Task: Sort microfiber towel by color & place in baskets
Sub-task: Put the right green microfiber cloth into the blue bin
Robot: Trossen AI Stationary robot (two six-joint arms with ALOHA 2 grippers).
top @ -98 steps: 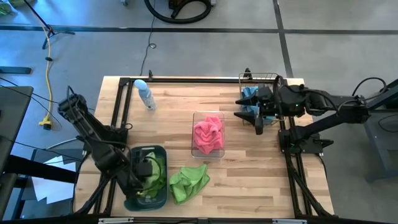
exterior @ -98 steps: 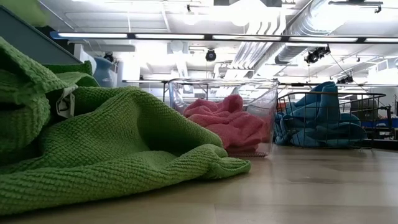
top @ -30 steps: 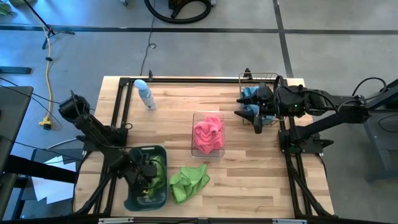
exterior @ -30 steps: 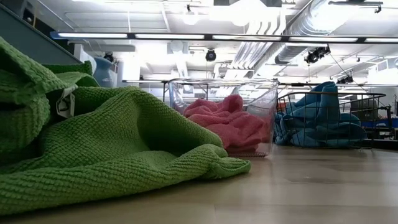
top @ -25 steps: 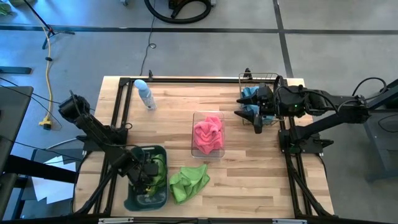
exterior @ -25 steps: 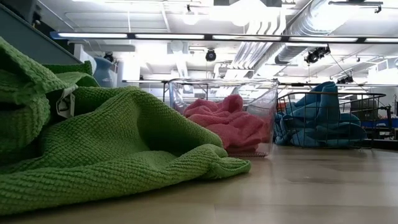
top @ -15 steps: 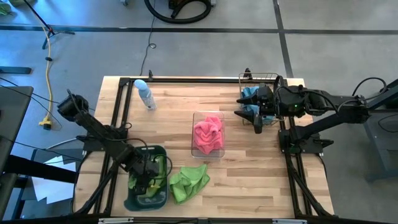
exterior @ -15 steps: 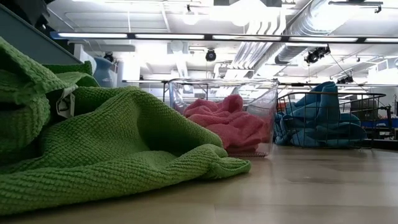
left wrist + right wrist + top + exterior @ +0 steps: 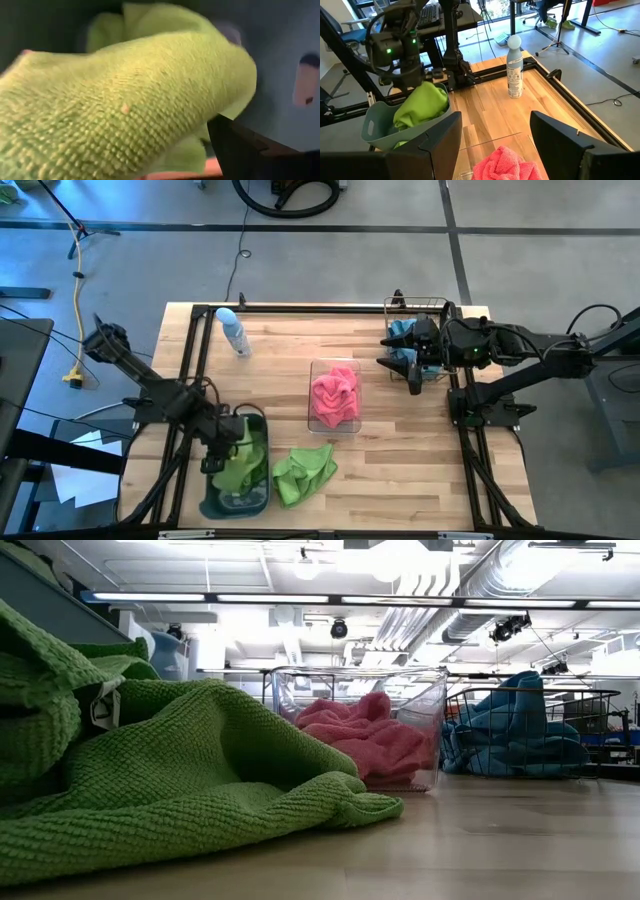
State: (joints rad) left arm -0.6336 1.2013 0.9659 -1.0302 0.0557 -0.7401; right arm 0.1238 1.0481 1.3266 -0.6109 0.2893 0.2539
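A lime green towel (image 9: 240,463) lies heaped in the dark grey tub (image 9: 236,502) at the table's near left, bulging over its rim (image 9: 422,102). My left gripper (image 9: 216,452) stands open right over the tub's far end. In its wrist view the green towel (image 9: 125,100) fills the picture and hides one finger. A second green towel (image 9: 305,472) lies crumpled on the table beside the tub. Pink towels (image 9: 335,398) fill the clear bin (image 9: 312,370), and blue towels (image 9: 402,333) fill the wire basket (image 9: 432,304). My right gripper (image 9: 495,125) hangs open beside the wire basket. My left gripper is open over the green towel in the tub, pointing down into it. The cloth lies close against one finger (image 9: 250,150) and covers the other. Whether the fingers touch the cloth, I cannot tell.
A pale blue bottle (image 9: 232,332) stands upright at the far left of the table. Black rails (image 9: 330,307) frame the tabletop. Bare wood (image 9: 400,470) lies at the near right and between the bottle and the clear bin.
My left gripper has drawn back from the middle of the tub toward its far end. The green towel that it covered now shows as a heap in the tub. My right arm has kept still.
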